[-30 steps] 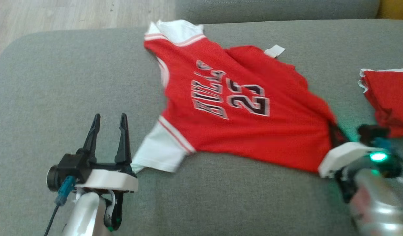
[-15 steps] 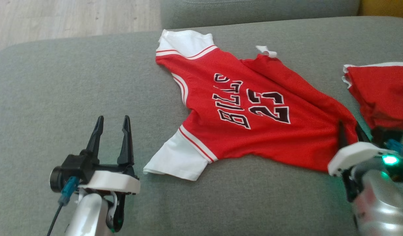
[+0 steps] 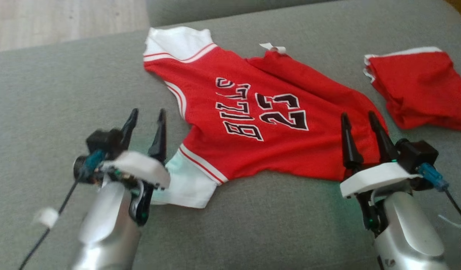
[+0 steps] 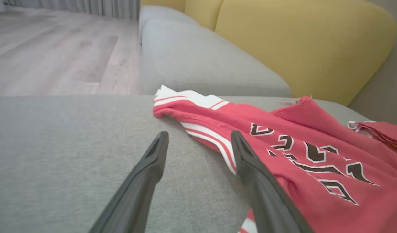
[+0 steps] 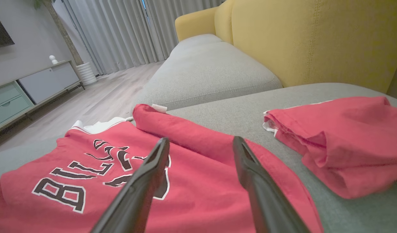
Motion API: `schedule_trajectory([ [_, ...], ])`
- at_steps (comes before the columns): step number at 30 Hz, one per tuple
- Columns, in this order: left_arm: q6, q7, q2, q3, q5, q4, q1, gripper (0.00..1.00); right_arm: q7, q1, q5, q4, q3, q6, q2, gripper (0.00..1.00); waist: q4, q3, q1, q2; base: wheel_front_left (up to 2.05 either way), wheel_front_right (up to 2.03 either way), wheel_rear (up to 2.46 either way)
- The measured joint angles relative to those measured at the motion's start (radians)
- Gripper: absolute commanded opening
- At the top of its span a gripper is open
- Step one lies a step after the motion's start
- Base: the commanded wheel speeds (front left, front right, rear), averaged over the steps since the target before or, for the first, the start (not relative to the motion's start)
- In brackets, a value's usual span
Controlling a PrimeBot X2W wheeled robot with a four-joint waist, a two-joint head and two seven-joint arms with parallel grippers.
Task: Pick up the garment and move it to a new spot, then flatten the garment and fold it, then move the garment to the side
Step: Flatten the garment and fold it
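Note:
The garment (image 3: 260, 123) is a red jersey with white sleeves and black "BULLS 23" lettering, spread face up on the grey sofa seat (image 3: 46, 86), slightly rumpled along its far edge. My left gripper (image 3: 147, 114) stands open over the near white sleeve, nothing between its fingers. In the left wrist view the jersey (image 4: 315, 168) lies right of my open left gripper (image 4: 198, 136). My right gripper (image 3: 358, 115) is open above the jersey's hem corner, holding nothing. The right wrist view shows the jersey (image 5: 192, 194) beneath the open right gripper (image 5: 200, 140).
Another red garment (image 3: 418, 88) lies bunched at the right of the seat, also visible as a red bundle (image 5: 340, 142). A yellow backrest (image 5: 315, 38) rises behind. Wood floor (image 4: 56, 51) lies beyond the seat's left edge, with a low cabinet (image 5: 27, 87) by the wall.
My right gripper has opened and let go of the jersey's hem, then risen above it. The left arm has shifted forward toward the white sleeve. The head camera has moved.

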Motion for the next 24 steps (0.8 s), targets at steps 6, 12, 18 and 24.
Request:
schedule_trajectory([
  [6,-0.006,0.098,-0.006,-0.044,-0.056,0.149,-0.13,1.0,0.0,0.004,0.019,-0.07,0.035,0.0,0.003,1.0,-0.047,0.047,0.0001,0.0,0.0,0.0,0.0],
  [12,-0.007,0.146,-0.007,-0.076,-0.098,0.265,-0.206,1.0,0.0,-0.002,0.027,-0.097,0.049,0.0,0.003,1.0,-0.09,0.08,0.0001,0.0,0.0,0.0,0.0],
  [18,-0.012,0.19,-0.007,-0.164,-0.171,0.3,-0.238,1.0,0.0,-0.014,0.033,-0.108,0.05,0.0,0.003,1.0,-0.112,0.094,0.0,0.0,0.0,0.0,0.0],
  [24,-0.013,0.186,0.002,-0.249,-0.284,0.275,-0.241,0.0,0.0,-0.014,0.033,-0.107,0.043,0.0,0.003,1.0,-0.112,0.095,0.0001,0.0,0.0,0.0,0.0],
])
